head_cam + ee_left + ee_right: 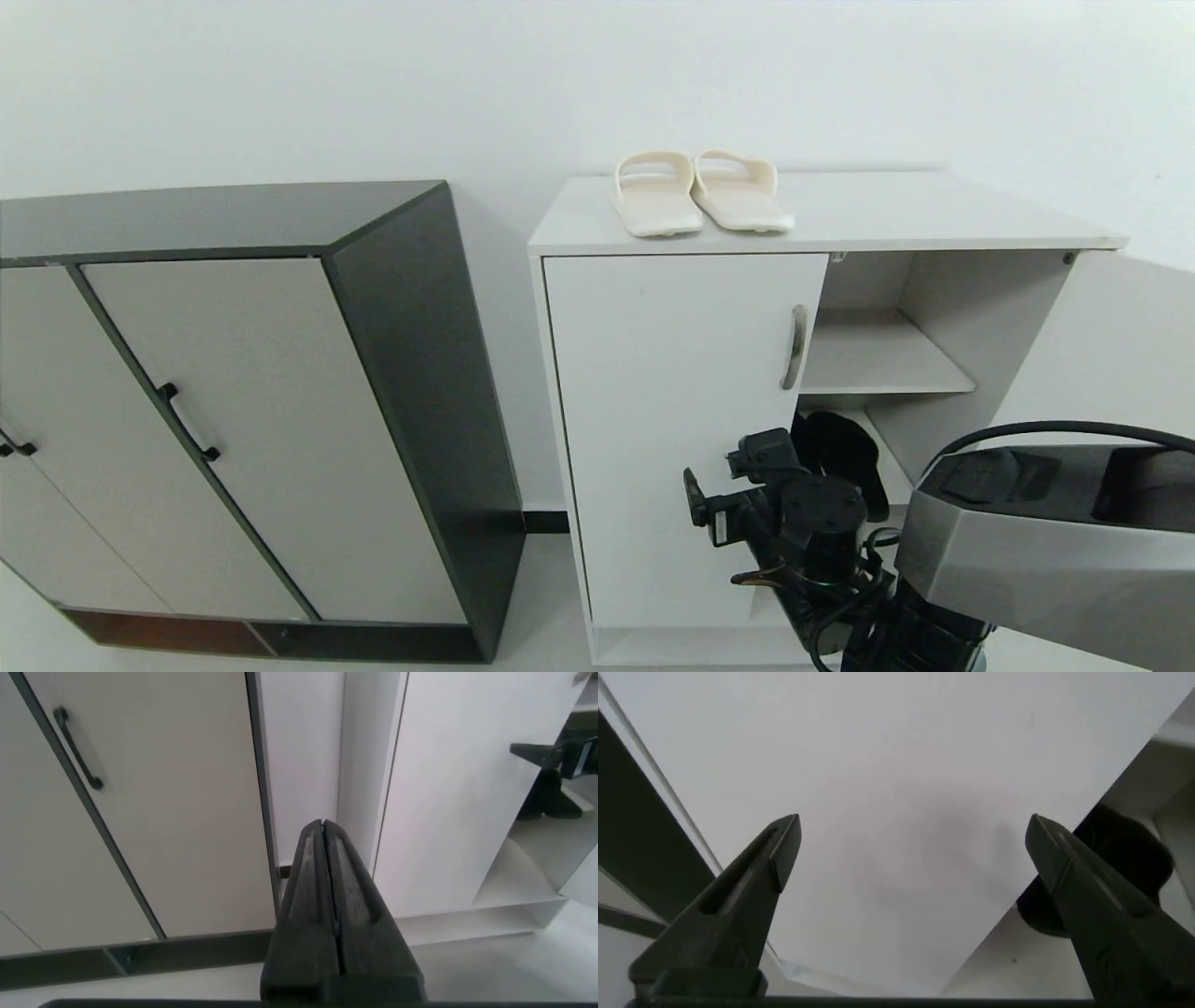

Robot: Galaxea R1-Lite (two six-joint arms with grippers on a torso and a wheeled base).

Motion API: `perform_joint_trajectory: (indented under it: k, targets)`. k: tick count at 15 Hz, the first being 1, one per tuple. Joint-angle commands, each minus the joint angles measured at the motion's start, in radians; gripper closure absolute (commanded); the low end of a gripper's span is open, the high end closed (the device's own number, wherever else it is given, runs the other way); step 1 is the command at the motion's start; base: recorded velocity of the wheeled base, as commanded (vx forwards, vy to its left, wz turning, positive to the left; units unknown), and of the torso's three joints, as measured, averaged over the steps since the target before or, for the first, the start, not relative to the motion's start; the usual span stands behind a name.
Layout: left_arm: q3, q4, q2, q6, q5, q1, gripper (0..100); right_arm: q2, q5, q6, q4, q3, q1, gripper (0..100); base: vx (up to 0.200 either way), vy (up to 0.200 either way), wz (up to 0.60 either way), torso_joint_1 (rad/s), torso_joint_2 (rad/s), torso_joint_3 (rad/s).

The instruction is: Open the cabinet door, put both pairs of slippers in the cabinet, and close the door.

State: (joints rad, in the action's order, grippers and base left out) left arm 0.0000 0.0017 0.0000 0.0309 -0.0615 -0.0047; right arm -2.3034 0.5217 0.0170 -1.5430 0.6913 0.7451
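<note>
The beige slippers (702, 193) sit on the cabinet (934, 215) top, upper centre of the head view, long axes toward the wall (black pair (845, 453) inside, lower right). The right gripper (913, 840), spread and empty, hangs well below them, nearer than the clenched left gripper (322, 833)

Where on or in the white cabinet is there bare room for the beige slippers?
Upper shelf: bare. Top, right of the beige slippers: bare to the edge. Lower shelf: crowded, black slippers there and the right gripper close by.
</note>
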Motion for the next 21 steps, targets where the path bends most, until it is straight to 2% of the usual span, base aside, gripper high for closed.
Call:
perform_joint_trajectory:
  k: [1, 12, 21]
  targets:
    - [0.0, 0.0, 0.002, 0.0, 0.0, 0.0, 100, 0.016, -0.002, 0.0, 0.0, -0.007, 0.003, 0, 0.0, 0.0, 0.0, 0.129, -0.46, -0.325]
    - [0.0, 0.0, 0.002, -0.002, 0.0, 0.0, 100, 0.012, -0.002, 0.0, 0.0, -0.01, 0.005, 0, 0.0, 0.0, 0.0, 0.175, -0.49, -0.317]
    - [0.0, 0.0, 0.002, -0.002, 0.0, 0.0, 100, -0.01, -0.002, -0.003, 0.0, -0.007, 0.003, 0, 0.0, 0.0, 0.0, 0.233, -0.55, -0.32]
